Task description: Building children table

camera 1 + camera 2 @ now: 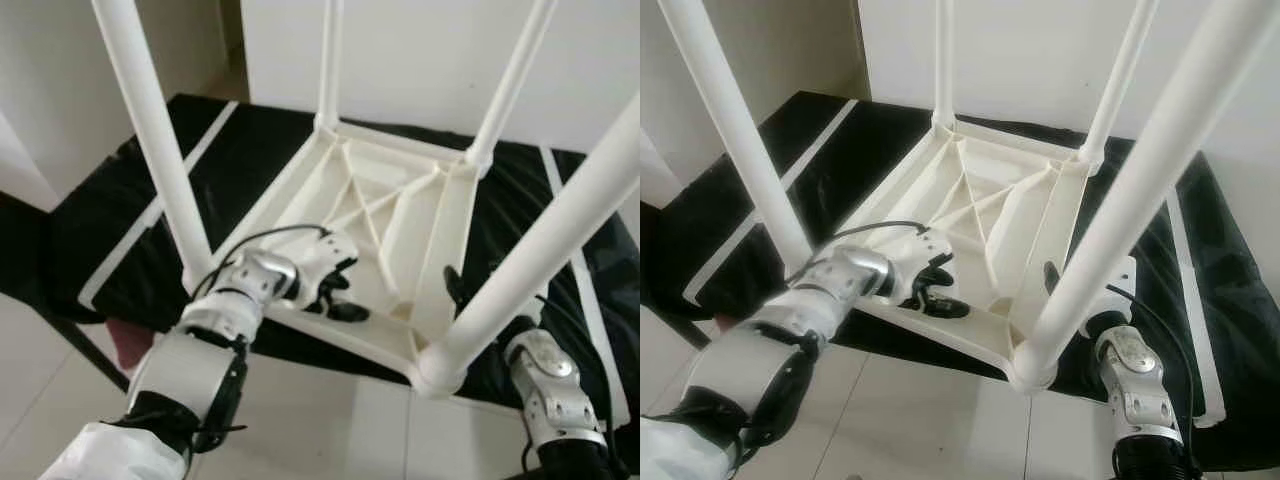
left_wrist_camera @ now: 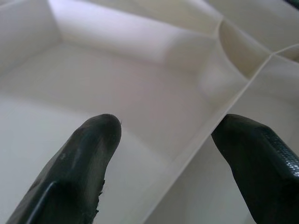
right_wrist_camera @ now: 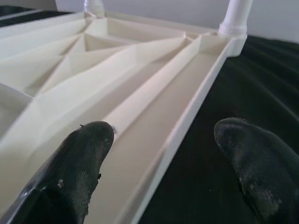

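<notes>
A: Where is the children table (image 1: 370,215)?
B: Upside down, centre frame, on the black sheet (image 1: 120,230), 4 legs up.
A: The jaws?
B: Left gripper (image 1: 335,295) and right gripper (image 3: 163,154) both spread, the left straddling an inner rib, the right a rim wall. Close squarely on both before lifting.

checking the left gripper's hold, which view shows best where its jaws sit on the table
The left wrist view: the left gripper has its jaws open astride a thin rib of the upturned table. The eye views show it at the table's near edge, the rib hidden. The right wrist view shows the table's other side.
</notes>
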Controlling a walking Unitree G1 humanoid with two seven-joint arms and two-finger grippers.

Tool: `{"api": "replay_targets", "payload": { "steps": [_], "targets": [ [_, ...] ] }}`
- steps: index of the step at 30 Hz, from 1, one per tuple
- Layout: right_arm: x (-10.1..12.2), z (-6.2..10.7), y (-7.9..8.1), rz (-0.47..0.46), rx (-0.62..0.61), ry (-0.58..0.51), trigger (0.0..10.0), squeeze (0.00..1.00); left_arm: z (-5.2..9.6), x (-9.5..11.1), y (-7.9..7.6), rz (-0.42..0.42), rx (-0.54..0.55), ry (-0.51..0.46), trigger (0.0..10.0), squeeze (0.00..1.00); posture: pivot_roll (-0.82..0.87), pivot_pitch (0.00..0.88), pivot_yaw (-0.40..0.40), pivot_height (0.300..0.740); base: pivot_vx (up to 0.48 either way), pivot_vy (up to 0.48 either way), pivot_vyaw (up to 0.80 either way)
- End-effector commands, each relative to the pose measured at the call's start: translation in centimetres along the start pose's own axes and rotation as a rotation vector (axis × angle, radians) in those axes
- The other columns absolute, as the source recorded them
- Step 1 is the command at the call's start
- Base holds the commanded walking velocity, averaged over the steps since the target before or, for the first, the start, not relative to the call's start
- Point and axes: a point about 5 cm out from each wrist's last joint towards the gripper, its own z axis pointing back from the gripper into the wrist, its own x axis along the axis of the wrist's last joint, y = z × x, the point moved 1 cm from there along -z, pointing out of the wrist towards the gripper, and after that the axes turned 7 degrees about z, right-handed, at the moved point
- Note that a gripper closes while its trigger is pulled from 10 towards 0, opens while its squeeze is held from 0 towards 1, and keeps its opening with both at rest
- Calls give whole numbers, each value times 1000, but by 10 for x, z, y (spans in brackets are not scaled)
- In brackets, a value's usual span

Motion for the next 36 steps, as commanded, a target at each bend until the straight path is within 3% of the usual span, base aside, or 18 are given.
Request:
{"api": "replay_targets", "payload": {
  "steps": [1,2,4,6,11,13,18,20,24,28,36],
  "targets": [
    [-1,8,-2,5,14,-9,10000,0,1,10,25,-15,570,-130,10000,0,-18,12,-3,740,0,0,0],
    [-1,8,-2,5,14,-9,10000,0,1,10,25,-15,570,-130,10000,0,-18,12,-3,740,0,0,0],
    [-2,19,-6,2,28,-15,10000,0,-6,8,13,-68,425,-148,10000,0,-21,9,-2,740,0,0,0],
    [-1,29,-11,-4,34,-19,10000,0,-3,3,10,-62,356,-169,10000,0,-24,9,-3,740,0,0,0],
    [2,41,-17,-22,63,-36,10000,0,10,1,6,-107,231,-244,10000,0,-25,10,-7,740,0,0,0],
    [-1,56,-23,-32,143,-7,10000,0,23,-4,-5,-183,95,-272,10000,0,-17,9,-17,740,0,0,0],
    [-4,65,-31,-26,149,18,10000,0,31,-7,-10,-195,38,-289,10000,0,-15,9,-20,740,0,0,0],
    [-6,73,-36,-9,197,55,10000,0,41,-17,-23,-216,-85,-275,10000,0,-18,9,-20,740,0,0,0],
    [-6,75,-37,-3,215,62,10000,0,44,-22,-29,-222,-130,-265,10000,0,-20,9,-20,740,0,0,0],
    [-4,74,-34,21,298,85,10000,0,35,-44,-36,-197,-168,-157,10000,0,-25,10,-18,740,0,0,0],
    [-3,78,-30,29,382,115,10000,0,34,-45,-54,-182,-248,-149,10000,0,-23,11,-20,740,0,0,0]
  ]
}}
